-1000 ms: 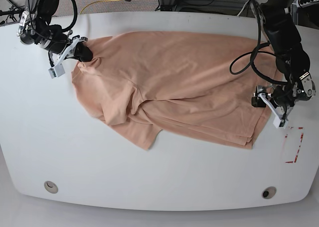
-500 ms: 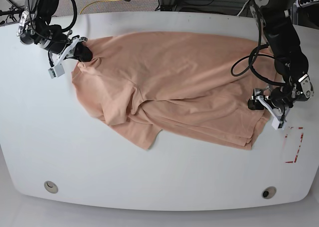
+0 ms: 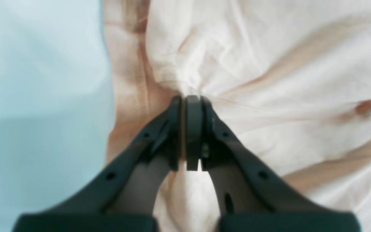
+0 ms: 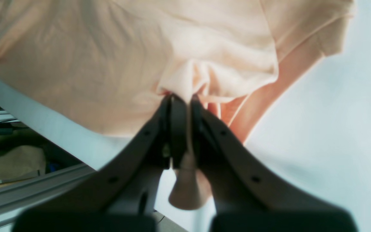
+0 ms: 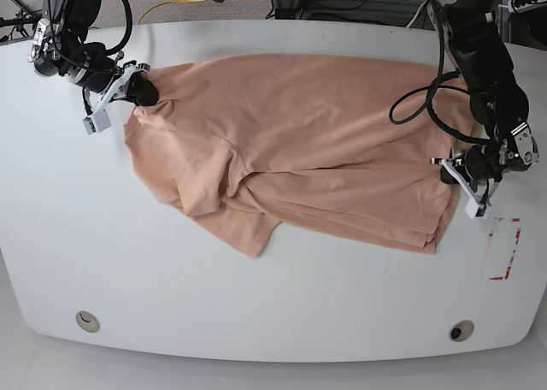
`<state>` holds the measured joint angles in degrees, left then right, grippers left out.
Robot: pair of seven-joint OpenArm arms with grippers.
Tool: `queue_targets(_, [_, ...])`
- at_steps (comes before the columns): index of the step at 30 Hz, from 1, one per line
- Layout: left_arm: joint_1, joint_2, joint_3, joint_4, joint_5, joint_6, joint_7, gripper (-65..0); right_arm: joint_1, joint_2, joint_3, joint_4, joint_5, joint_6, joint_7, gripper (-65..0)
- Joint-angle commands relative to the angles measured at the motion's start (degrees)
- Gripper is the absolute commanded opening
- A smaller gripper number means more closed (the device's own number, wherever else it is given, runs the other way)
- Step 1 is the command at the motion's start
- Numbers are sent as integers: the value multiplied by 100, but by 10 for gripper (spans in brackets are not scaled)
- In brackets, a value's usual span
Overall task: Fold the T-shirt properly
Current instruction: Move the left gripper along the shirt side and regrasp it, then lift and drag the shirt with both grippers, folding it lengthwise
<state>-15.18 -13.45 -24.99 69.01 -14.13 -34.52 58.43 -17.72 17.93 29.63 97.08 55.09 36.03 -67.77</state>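
Gripping the shoulder edge of the soft peach-pink short-sleeved cotton T-shirt (image 5: 299, 142) at the base view's left, the right arm's black gripper (image 5: 139, 91) is pinching a bunched fold between closed jaws, likely to anchor that end. Moving rightward, the shirt is lying spread but rumpled across the middle of the white rounded table (image 5: 256, 304), one sleeve doubled under. At the right, the left arm's black gripper (image 5: 453, 169) is clamping the hem edge, apparently pulling the cloth taut for smoothing. Cables and metal framing are showing beyond the table's far edge.
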Motion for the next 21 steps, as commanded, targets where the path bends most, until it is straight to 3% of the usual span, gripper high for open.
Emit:
queue_targets(1, [-42, -83, -2, 373, -59, -7, -98, -650, 79, 101, 22, 99, 113, 6, 91, -650])
queue_targets(8, [81, -83, -2, 857, -59, -7, -63, -650, 106, 101, 22, 99, 113, 6, 91, -650])
queue_targets(21, [283, -92, 324, 2220, -68, -60, 631, -649, 193, 101, 48, -7, 113, 6, 91, -650])
